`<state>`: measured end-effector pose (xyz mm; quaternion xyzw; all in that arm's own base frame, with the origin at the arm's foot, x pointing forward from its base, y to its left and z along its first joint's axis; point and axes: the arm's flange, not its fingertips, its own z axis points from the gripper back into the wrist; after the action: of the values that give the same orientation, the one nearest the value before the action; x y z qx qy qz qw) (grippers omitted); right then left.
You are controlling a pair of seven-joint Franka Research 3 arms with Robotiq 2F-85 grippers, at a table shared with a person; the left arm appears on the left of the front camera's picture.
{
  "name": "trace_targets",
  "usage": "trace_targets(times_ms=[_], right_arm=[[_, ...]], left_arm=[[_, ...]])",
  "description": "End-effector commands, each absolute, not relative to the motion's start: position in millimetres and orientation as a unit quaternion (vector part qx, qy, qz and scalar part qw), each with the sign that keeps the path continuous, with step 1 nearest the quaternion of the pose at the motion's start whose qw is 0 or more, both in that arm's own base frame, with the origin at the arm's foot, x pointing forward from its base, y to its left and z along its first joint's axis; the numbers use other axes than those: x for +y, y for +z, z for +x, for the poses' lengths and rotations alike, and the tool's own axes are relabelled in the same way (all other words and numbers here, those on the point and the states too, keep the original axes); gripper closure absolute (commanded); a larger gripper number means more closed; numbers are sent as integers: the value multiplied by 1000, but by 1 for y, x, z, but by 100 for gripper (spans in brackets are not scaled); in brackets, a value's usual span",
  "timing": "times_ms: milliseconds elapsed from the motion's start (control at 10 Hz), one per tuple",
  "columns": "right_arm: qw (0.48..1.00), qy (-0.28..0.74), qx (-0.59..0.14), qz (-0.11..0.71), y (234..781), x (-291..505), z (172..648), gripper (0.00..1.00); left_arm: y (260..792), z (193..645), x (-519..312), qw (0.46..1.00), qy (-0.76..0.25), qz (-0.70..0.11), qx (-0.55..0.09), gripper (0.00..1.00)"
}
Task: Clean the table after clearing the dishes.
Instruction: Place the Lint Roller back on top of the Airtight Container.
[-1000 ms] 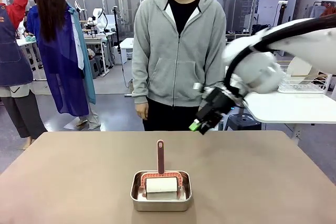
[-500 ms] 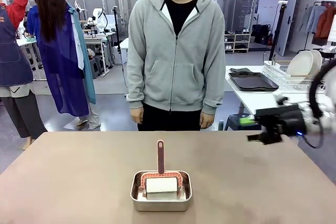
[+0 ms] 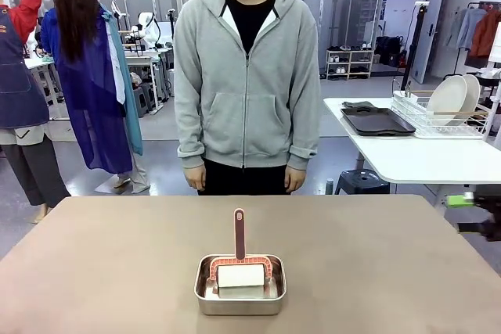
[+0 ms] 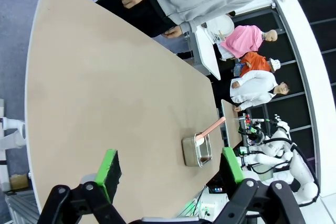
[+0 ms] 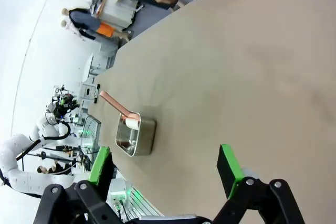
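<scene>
I'm looking across a busy workshop w/ glass partitions at the back and other people at benches off to the left; a person in a grey hoodie point(image 3: 246, 84) stands at the far edge of the table point(image 3: 117, 256), hands hanging at their sides. The table's beige-brown top carries a small silver pan point(image 3: 239, 287) near the near edge, about the middle, w/ a lint roller point(image 3: 239, 270) lying in it, white roll in the pan and pink handle sticking up and out. Dishes are off this table: white plates point(image 3: 452, 98) stand in a wire rack point(image 3: 438, 120) on the smaller white table point(image 3: 415, 158) off the right side, a dark tray point(image 3: 376, 121) lying flat just beside the rack. Right gripper point(image 3: 479, 213) sits past the table's right edge, fingers spread, nothing between them. Left gripper point(image 4: 167, 166), in its wrist view, hangs above the table, jaws apart, nothing in them, the pan farther off.
</scene>
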<state>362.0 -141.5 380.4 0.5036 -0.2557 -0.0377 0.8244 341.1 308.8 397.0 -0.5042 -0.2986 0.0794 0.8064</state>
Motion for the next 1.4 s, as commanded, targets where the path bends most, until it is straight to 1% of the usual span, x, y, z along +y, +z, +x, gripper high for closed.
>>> trace_targets(times_ms=[0,100,300,600,700,800,1300], right_arm=[[812,-19,-277,513,389,-175,351,0],[814,-11,-275,511,397,-194,351,0],[802,11,-272,532,401,-235,359,0],[793,1,-276,543,382,-286,389,0],[799,-22,-255,544,367,-285,398,0],[802,-5,-267,534,393,-270,375,0],[802,-5,-267,534,393,-270,375,0]], left_arm=[[398,337,310,808,76,-505,-294,4],[398,337,310,808,76,-505,-294,4],[398,337,310,808,76,-505,-294,4],[398,337,310,808,76,-505,-294,4],[398,337,310,808,76,-505,-294,4],[398,337,310,808,76,-505,-294,4],[398,337,310,808,76,-505,-294,4]])
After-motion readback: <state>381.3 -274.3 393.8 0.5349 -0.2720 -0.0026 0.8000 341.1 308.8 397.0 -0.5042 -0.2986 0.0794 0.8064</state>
